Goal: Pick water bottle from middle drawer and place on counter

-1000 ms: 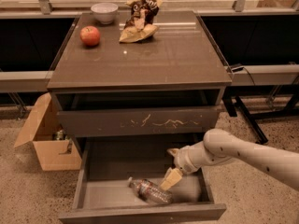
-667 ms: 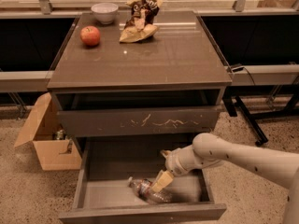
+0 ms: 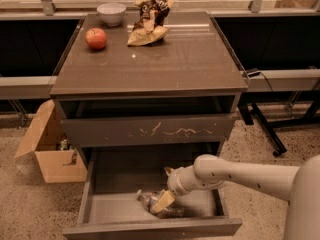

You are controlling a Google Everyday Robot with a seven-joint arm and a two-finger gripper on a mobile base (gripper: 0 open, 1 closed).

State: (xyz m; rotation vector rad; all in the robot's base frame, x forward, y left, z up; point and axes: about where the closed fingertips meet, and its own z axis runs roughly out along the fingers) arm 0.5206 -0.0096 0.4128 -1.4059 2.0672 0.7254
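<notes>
gripper [image 3: 163, 202] hanging inside open wide dark grey middle drawer [image 3: 150, 229] | overlapping small clear crinkled plastic water bottle [image 3: 146, 199] lying near its front | grip: cannot tell

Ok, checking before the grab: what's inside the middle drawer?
The water bottle lies in the middle drawer, the tool over it covering its middle. The drawer's back is hidden under the scratched drawer front.

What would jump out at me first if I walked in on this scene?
The pale robot arm stretches from the right into the open middle drawer, with its gripper right at a crinkled water bottle lying on the drawer floor. Next comes the red apple at the back left of the counter, with a white bowl behind it and a crumpled brown bag to its right.
</notes>
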